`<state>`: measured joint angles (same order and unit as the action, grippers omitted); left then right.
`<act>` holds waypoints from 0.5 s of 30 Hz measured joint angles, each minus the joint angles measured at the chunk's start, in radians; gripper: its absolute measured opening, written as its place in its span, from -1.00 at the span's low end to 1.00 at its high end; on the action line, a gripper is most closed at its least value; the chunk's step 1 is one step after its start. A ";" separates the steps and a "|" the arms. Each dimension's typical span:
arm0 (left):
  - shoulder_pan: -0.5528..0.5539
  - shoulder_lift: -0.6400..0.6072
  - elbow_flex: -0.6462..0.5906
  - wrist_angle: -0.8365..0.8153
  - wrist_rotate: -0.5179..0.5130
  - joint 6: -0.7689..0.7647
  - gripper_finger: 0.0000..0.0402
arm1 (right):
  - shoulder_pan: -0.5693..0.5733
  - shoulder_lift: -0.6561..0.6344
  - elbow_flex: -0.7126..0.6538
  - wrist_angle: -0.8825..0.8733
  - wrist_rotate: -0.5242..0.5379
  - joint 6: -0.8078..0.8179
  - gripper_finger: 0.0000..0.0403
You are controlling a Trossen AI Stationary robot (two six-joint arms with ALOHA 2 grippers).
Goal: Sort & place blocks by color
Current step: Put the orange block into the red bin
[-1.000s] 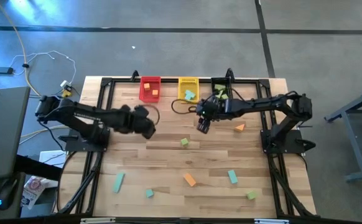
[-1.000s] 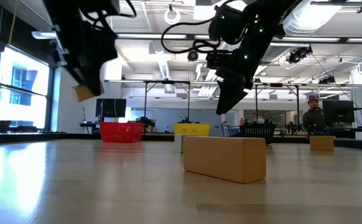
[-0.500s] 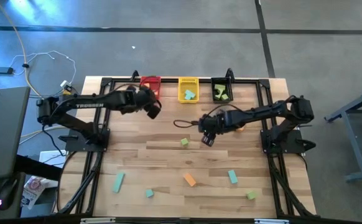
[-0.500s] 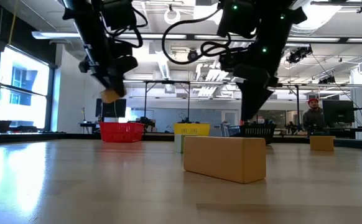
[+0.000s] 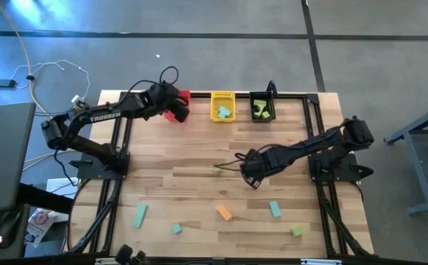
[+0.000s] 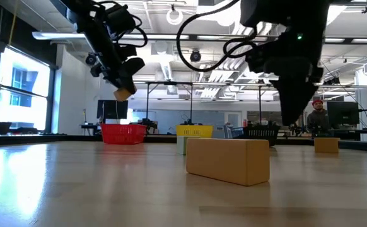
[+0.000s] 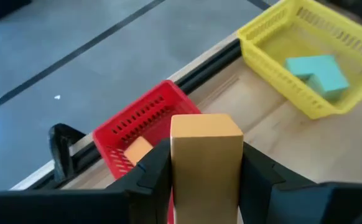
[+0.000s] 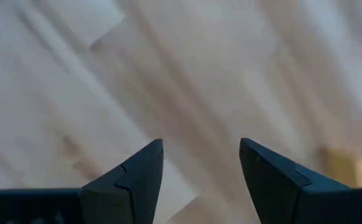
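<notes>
- This is looking like a robotics lab or workshop: two dark arms are working at a wooden table [image 5: 199,184] on a black frame, standing on grey floor.
- Beyond it, ceiling lights [image 6: 171,39], ducts and monitors [image 6: 346,115] are showing.
- A person [image 6: 318,116], probably at a desk, is sitting far back.

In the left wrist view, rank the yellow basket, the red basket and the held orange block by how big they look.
1. Yellow basket, though partly cut off by the picture's edge.
2. Red basket and orange block look about alike; the block, clamped in the left gripper, sits nearest the camera and hides part of the basket.
</notes>
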<state>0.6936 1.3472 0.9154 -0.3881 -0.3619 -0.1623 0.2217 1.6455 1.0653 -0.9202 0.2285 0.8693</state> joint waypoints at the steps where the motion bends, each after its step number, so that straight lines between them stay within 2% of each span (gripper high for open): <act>1: 0.011 0.006 0.000 0.004 0.003 0.009 -0.45 | 0.014 0.000 0.000 -0.002 -0.016 0.033 -0.01; 8: 0.095 0.106 0.001 0.080 0.093 0.069 -0.45 | 0.130 0.000 0.000 -0.005 -0.052 0.251 -0.01; 15: 0.145 0.231 0.001 0.106 0.101 0.069 -0.45 | 0.234 0.000 0.000 -0.007 -0.097 0.425 -0.01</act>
<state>0.8383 1.5785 0.9161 -0.2820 -0.2611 -0.0929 0.4559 1.6455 1.0653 -0.9271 0.1320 1.2946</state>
